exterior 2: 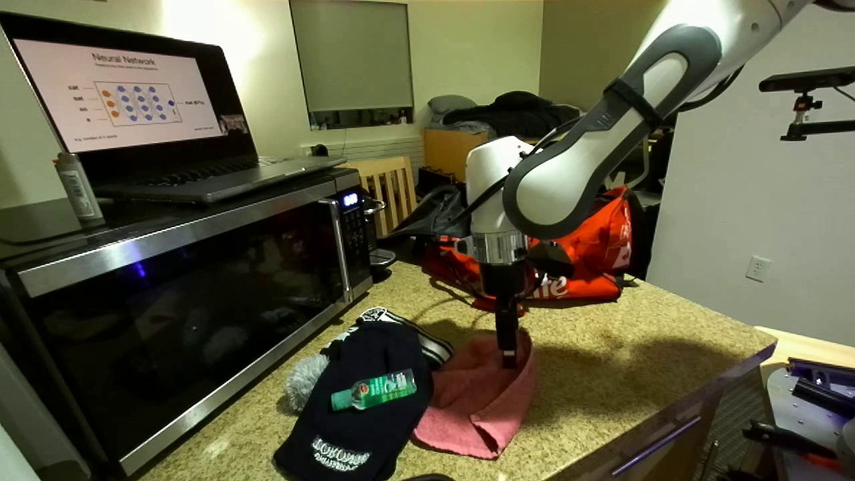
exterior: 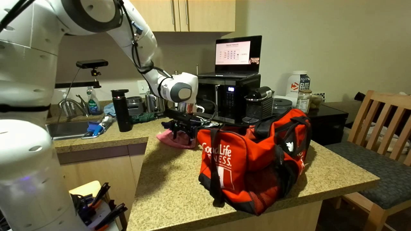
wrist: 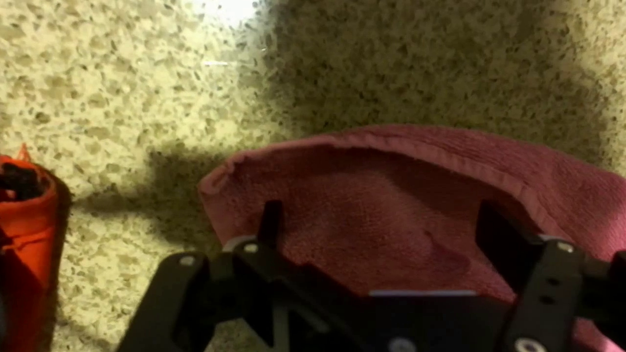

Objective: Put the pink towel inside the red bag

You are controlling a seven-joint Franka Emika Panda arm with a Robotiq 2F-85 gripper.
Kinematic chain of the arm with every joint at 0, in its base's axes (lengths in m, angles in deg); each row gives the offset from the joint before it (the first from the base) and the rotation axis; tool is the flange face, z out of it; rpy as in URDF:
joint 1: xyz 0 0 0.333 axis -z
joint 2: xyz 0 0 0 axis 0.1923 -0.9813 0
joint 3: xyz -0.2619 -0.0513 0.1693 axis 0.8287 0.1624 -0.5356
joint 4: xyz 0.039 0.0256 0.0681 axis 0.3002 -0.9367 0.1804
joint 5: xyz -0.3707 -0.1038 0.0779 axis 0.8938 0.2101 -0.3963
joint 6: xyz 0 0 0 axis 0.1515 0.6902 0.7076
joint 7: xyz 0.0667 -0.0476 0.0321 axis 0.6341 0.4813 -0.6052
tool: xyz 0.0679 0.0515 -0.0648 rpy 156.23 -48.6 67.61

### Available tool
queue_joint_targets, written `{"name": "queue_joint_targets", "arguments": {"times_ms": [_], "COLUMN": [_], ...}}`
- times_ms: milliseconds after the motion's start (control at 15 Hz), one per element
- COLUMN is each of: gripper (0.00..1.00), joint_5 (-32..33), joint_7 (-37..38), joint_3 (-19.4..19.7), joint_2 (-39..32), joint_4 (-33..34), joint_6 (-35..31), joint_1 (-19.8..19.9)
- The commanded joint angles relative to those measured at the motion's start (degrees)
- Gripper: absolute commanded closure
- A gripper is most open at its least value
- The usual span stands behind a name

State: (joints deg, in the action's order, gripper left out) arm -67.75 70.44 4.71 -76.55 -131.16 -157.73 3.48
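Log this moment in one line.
pincer: open over pink towel | towel: on counter, outside red bag | grasp: not yet

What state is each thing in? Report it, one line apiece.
Red bag: standing, partly slumped
Pink towel: rumpled, outside the bag
Gripper: open, holding nothing
Laptop: open, switched on
Microwave: shut, display lit
Green bottle: lying on its side
Black tumbler: upright, lidded
Upper cabinet doors: shut
Window blind: mostly lowered

Rumpled pink towel (exterior 2: 471,399), near red bag (exterior: 258,153)
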Motion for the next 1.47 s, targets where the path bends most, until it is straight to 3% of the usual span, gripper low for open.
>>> {"name": "queue_joint_targets", "arguments": {"times_ms": [0, 67, 133, 800, 1067, 1400], "gripper": [0.0, 0.25, 0.26, 0.9, 0.98, 0.94], "joint_5": [-0.36, -0.5, -0.64, -3.25, -1.76, -0.92], "joint_7": [-3.61, -4.01, -4.32, -2.5, 0.51, 3.04], "joint_3": [-1.22, -1.3, -1.38, -1.93, -0.69, 1.51], "joint_2": [-1.21, -1.52, -1.73, -2.56, -1.35, 0.3], "joint_4": [-0.24, -0.19, -0.16, 1.23, 3.96, 9.52], "joint_6": [-1.85, -1.92, -2.04, -0.6, 3.45, 10.84], "joint_1": [1.59, 1.72, 1.86, 2.63, 2.37, 2.94]}}
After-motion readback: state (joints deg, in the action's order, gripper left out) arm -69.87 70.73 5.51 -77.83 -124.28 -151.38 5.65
